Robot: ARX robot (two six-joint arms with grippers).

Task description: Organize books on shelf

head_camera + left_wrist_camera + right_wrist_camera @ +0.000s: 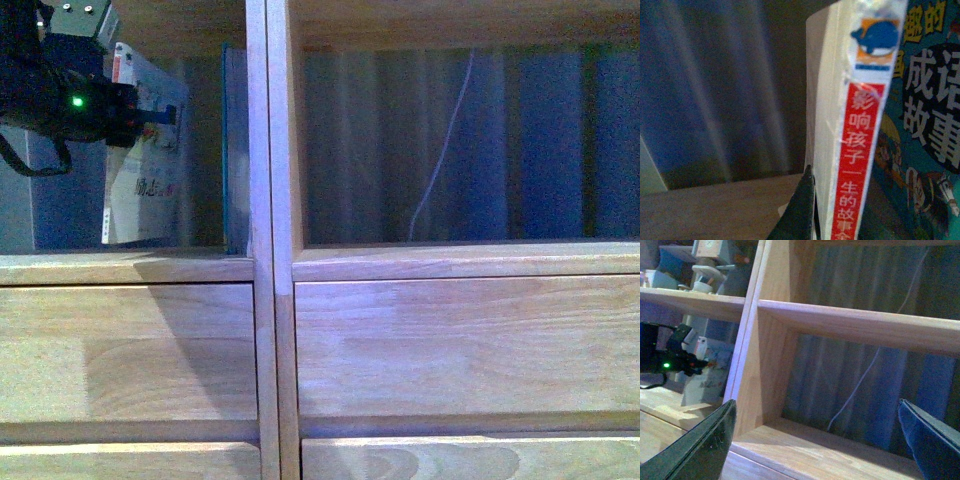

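left arm (45, 85) black, green led (76, 101), looping cable (28, 165); right tool fingers (700, 450) dark

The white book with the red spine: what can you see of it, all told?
The white book is a thin, glossy softcover with colourful print and Chinese characters. Its spine bears a red strip with white characters below a blue whale emblem. It stands slightly tilted in the shelf's left cubby, bottom edge on the wooden floor, apart from the slim teal book. The left gripper's fingers seem to clamp its upper part.
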